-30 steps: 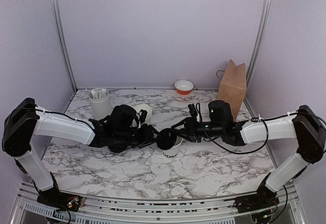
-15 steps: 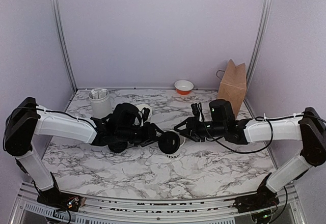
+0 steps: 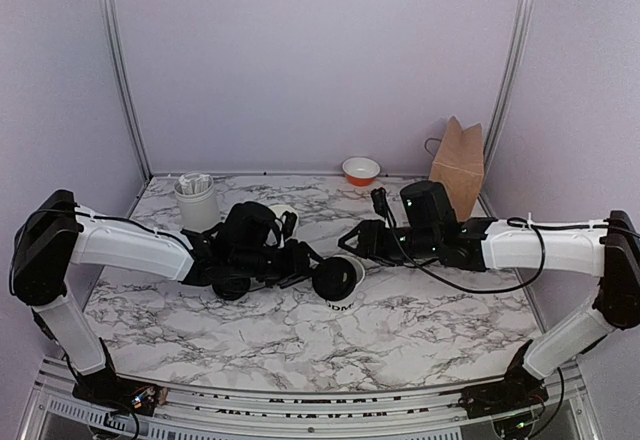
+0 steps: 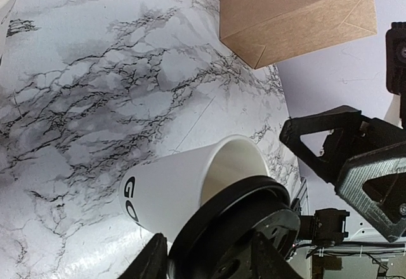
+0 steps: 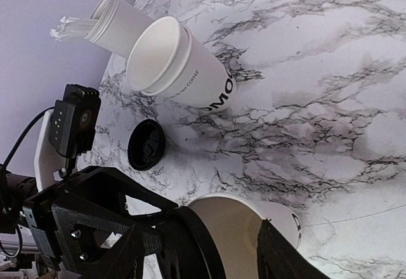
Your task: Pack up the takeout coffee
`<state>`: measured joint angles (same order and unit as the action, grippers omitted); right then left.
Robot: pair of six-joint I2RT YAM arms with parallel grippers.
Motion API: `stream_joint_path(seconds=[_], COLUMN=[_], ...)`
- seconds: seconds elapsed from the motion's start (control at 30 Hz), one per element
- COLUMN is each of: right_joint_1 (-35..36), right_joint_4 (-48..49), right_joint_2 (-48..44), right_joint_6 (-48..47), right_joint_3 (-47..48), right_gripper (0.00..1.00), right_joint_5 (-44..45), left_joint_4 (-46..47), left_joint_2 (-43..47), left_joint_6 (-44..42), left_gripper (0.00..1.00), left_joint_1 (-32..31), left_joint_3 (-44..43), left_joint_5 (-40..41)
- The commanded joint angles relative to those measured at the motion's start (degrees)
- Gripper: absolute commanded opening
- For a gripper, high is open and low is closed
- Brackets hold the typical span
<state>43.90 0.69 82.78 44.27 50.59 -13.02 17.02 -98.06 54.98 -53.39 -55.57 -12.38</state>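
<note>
Overhead view: the paper bag point(image 3: 458, 168) stands at the back right of the marble table point(image 3: 420, 330). An orange bowl point(image 3: 361, 170) sits to the bag's left by the back wall; what it holds cannot be told. The white cup point(image 3: 350, 278) stands upright well to the left of the bag and nearer the arms, at the middle of the table.

Left wrist view: the black lid point(image 4: 231, 219) is tilted over the cup's mouth, covering part of it, with white inner wall showing past its edge. The left gripper point(image 3: 312, 268) pinches this lid between its fingers point(image 4: 151, 263).

The right gripper point(image 3: 348, 240) hangs between the cup and the bag, apart from the cup, its fingers point(image 5: 276, 253) spread and holding nothing.

Right wrist and overhead views: a second lid point(image 5: 146, 144) lies flat on the table, farther from the bag than the cup.

Count:
- Lids: two.
- Single cup: one.
- Stack of nested cups point(image 5: 184, 73): one.
- Ribbed white holder point(image 5: 111, 19): one, with white packets point(image 5: 70, 26) standing in it, farthest left of the bag.
- Bag: one.
- Bowl: one.
</note>
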Motion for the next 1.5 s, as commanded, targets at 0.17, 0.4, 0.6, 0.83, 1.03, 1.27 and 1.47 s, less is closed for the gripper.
stream_joint_path(seconds=[0.17,0.4,0.6,0.83,1.03,1.27,1.47], right_joint_1=[2.4,2.4,2.4,2.5,2.5,2.6,2.8], right_joint_4=[-14.5,-14.6,-15.7,-16.5,-17.0,-17.8,-18.2], right_joint_2=[-2.4,-1.6,-0.8,1.5,2.4,3.0,3.5], right_joint_6=[-10.4,-15.7,-18.5,-19.9,-19.7,-19.7,-19.2], right_joint_3=[6.5,6.9,7.2,6.9,7.1,7.2,7.3], right_gripper=[0.72,0.84,0.85,0.84,0.82,0.78,0.74], right_joint_5=[13.9,8.6,6.7,5.0,4.6,5.1,6.2], left_joint_4=[-2.1,-2.8,-3.6,-4.3,-4.6,-4.8,-5.4], left_joint_2=[-0.8,-1.5,-2.0,-2.5,-2.7,-3.0,-3.5], left_joint_6=[-0.7,-0.7,-0.9,-1.1,-1.1,-1.2,-1.5], left_gripper=[0.46,0.46,0.46,0.46,0.46,0.46,0.46], left_joint_1=[-0.3,-0.3,-0.3,-0.4,-0.4,-0.5,-0.5], left_joint_3=[-2.0,-3.0,-3.9,-4.7,-4.9,-5.5,-6.5], left_joint_5=[0.3,0.0,0.1,0.2,0.3,0.3,0.4])
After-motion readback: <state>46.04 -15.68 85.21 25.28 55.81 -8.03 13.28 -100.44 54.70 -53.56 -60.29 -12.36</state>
